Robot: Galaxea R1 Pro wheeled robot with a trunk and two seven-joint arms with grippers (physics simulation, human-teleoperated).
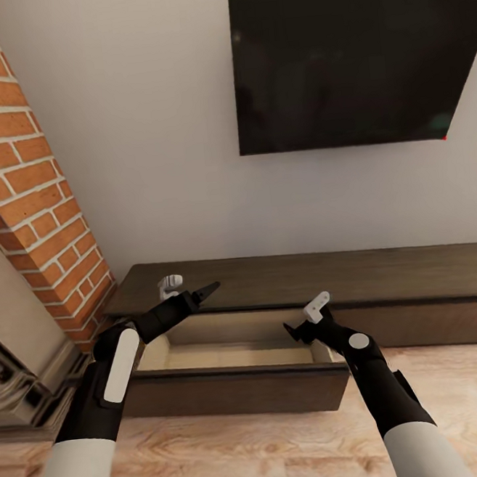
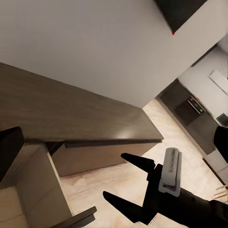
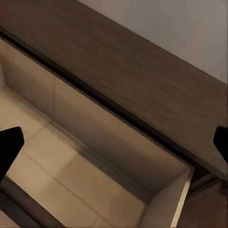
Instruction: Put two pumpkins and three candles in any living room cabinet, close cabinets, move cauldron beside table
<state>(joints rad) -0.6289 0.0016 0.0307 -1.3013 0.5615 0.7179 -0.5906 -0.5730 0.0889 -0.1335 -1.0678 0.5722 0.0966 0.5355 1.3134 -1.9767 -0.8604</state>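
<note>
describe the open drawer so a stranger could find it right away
Under the wall TV runs a long, low dark-brown cabinet. The drawer is at its left end near the brick column, the only front pulled out, showing a pale beige inside.

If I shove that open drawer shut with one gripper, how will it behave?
The drawer looks empty and light-walled, so it probably slides easily. It is wide, and the right gripper sits near one end; an off-centre push might skew it. Its flat handleless front offers a broad pushing face.
</note>
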